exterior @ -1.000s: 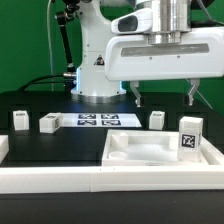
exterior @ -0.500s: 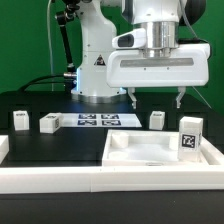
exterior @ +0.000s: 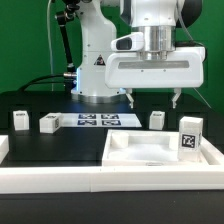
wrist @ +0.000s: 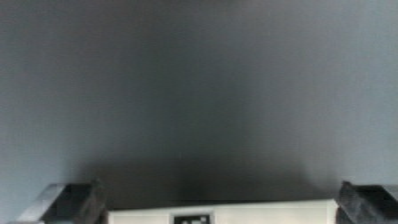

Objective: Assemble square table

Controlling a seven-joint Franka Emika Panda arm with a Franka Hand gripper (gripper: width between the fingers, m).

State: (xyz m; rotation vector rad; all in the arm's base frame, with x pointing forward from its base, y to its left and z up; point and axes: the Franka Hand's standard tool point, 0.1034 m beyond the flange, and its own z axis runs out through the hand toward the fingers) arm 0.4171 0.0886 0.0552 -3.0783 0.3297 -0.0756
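Square table top, white slab with a raised rim, lies flat on the black worktop at the exterior view's right, near the front rail. Gripper hangs wide open, holding nothing, above the middle leg, which stands just behind the slab. Wrist view shows both fingers with a white tagged piece low between them, probably that leg; too blurred to be sure.

Likely step: pick this leg. Come straight down, keep the leg centred between the jaws, close on its flat sides, and don't clip the slab rim.

The slab acts as a shallow tray and looks empty inside. Tagged leg stands at its near right corner; on the rim or behind it, can't tell. Two more legs stand well apart to the left, beside the marker board.
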